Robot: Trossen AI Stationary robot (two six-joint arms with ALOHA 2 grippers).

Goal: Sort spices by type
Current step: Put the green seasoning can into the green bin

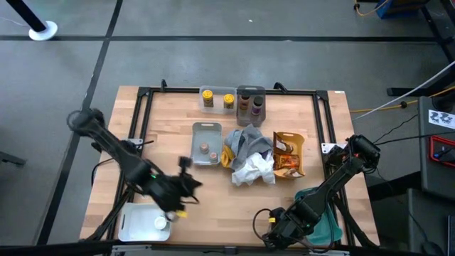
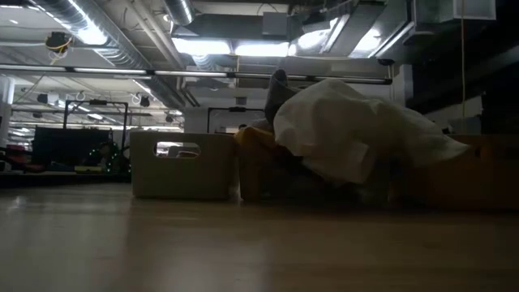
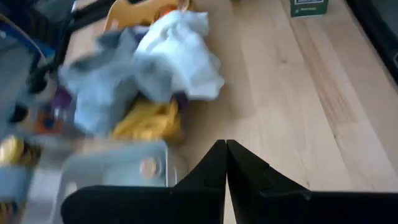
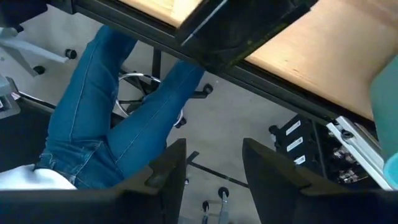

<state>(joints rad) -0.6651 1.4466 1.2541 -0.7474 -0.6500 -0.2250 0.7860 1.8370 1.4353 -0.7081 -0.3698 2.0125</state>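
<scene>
Two yellow jars (image 1: 217, 99) stand in a clear tray at the far side. Beside them a grey tray holds dark jars (image 1: 250, 105). Two tiny round pots (image 1: 207, 152) sit in a grey tray (image 1: 206, 129) at the middle. Brown packets (image 1: 287, 158) lie in an orange-yellow tray. My left gripper (image 1: 192, 183) hovers shut and holding nothing, just near and left of the pots' tray; its wrist view shows the shut fingertips (image 3: 225, 149) above bare wood. My right gripper (image 1: 270, 229) hangs open at the table's near edge, with nothing between its fingers (image 4: 211, 162).
A grey cloth (image 1: 249, 142) and a white cloth (image 1: 253, 171) lie heaped with a yellow cloth (image 1: 228, 156) at the centre. A white tray (image 1: 138, 224) sits near left, a teal tray (image 1: 323, 217) near right. A person's legs in jeans (image 4: 118, 118) show below the near edge.
</scene>
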